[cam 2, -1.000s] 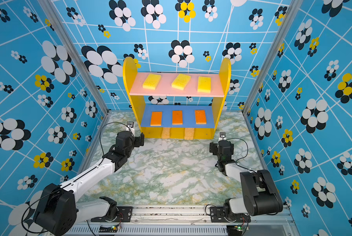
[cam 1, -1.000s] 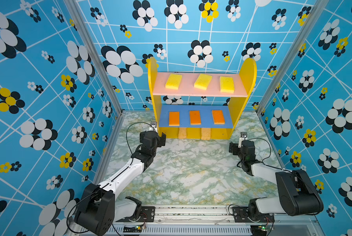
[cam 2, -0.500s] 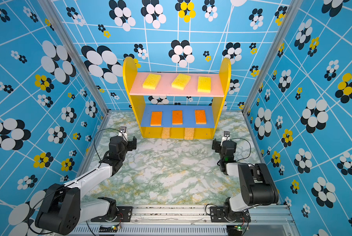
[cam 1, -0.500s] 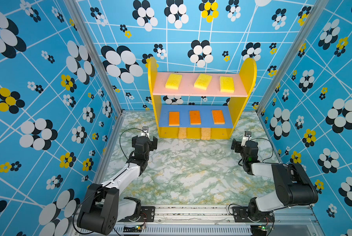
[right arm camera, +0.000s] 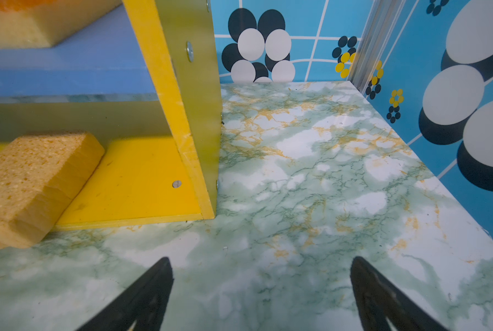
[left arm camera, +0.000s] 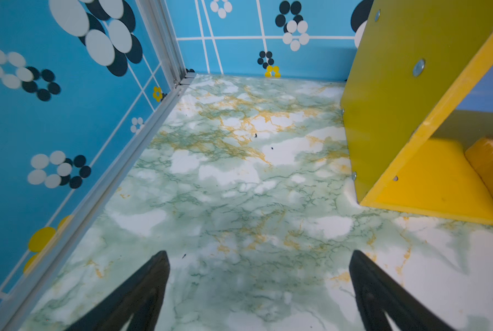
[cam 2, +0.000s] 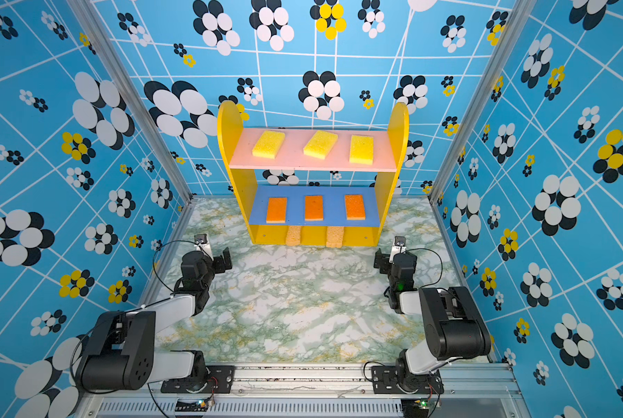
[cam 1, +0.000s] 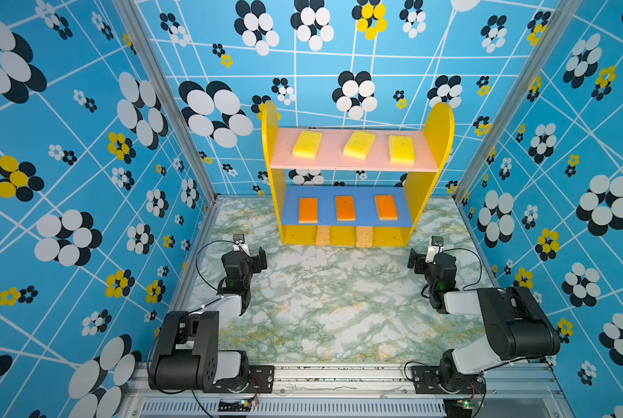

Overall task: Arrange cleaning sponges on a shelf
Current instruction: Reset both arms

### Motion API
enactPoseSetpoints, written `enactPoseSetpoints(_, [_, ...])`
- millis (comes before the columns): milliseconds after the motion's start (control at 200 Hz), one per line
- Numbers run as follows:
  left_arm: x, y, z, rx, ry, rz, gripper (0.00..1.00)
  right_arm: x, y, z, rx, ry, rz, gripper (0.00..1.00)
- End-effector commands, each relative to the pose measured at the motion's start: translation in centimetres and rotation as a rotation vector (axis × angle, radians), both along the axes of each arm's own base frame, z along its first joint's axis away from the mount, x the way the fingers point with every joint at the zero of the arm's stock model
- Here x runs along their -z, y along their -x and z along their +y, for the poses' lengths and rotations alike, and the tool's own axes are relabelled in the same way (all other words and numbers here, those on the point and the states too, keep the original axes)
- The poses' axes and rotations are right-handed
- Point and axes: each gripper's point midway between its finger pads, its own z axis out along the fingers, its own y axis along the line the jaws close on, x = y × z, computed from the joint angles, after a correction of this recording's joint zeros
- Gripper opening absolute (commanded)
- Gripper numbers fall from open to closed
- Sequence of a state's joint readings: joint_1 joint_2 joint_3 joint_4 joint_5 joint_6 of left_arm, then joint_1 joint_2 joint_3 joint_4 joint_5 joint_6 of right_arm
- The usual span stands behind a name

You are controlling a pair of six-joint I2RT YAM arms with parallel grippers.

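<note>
I'm looking at the shelf (cam 1: 353, 170) at the back of the marble table (cam 1: 331, 300), and all the sponges are on it. Three yellow sponges (cam 1: 359, 144) lie flat on the pink board (cam 1: 331, 159), long axes running front to back; the left one and the middle one are skewed clockwise, the right one nearly square to the board. Three orange sponges (cam 1: 345, 208) sit on the blue board (cam 1: 364, 213) below, also lengthwise front to back, evenly spaced, apart from each other. Two tan sponges (cam 1: 364, 237) poke out over the base front (the right wrist view shows one (right arm camera: 33, 183) lying on the yellow base, its end overhanging the edge). No writing or label I can read anywhere.

My left gripper (left arm camera: 258, 258) is spread wide over bare table, just off the shelf's left panel. My right gripper (right arm camera: 261, 260) is spread wide too, holding nothing, off the right panel.
</note>
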State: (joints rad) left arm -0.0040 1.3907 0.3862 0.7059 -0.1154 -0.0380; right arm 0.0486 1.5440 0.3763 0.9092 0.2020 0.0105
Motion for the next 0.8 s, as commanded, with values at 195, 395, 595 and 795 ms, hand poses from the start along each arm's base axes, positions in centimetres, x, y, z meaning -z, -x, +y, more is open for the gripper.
enactPoseSetpoints(195, [0.9,-1.4,-1.1,0.050,0.002,-0.073,0.99,-0.2,-0.2,0.0,-0.002,-0.003,-0.016,0.99])
enactPoseSetpoints(395, [1.1,-1.4,-1.4,0.059,0.001,-0.053,0.99,-0.2,-0.2,-0.1,0.000,-0.003,-0.017,0.99])
enactPoseSetpoints(595, [1.1,-1.4,-1.4,0.059,0.001,-0.053,0.99,-0.2,-0.1,-0.1,0.001,-0.001,-0.016,0.99])
enactPoseSetpoints(795, [1.1,-1.5,-1.7,0.067,-0.007,-0.049,0.99,-0.2,-0.1,-0.1,0.000,-0.001,-0.016,0.99])
